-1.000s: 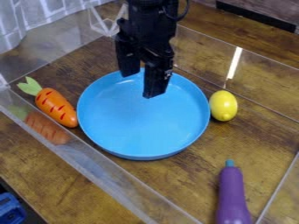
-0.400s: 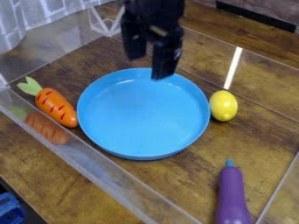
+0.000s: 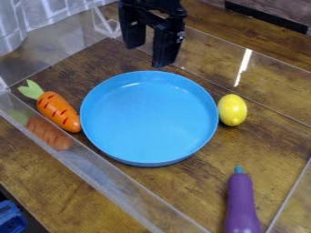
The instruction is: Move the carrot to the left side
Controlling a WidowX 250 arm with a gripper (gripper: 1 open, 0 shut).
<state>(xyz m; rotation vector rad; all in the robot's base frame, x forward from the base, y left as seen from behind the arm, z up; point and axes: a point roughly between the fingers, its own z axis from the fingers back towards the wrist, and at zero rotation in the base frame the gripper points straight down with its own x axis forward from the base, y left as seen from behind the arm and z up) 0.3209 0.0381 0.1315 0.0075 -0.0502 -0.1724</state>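
The small orange carrot [image 3: 54, 107] with dark grooves and a light green top lies on the wooden table at the left, next to the clear wall and just left of the blue plate [image 3: 151, 117]. My black gripper [image 3: 145, 51] hangs above the plate's far rim, well up and to the right of the carrot. Its jaws stand open with nothing between them.
A yellow lemon [image 3: 232, 110] sits right of the plate. A purple eggplant [image 3: 241, 205] lies near the front right. Clear plastic walls [image 3: 73, 155] enclose the table on the left and front.
The gripper has risen and drawn back from over the plate's middle to above its far rim. The carrot, lemon and eggplant have not moved.
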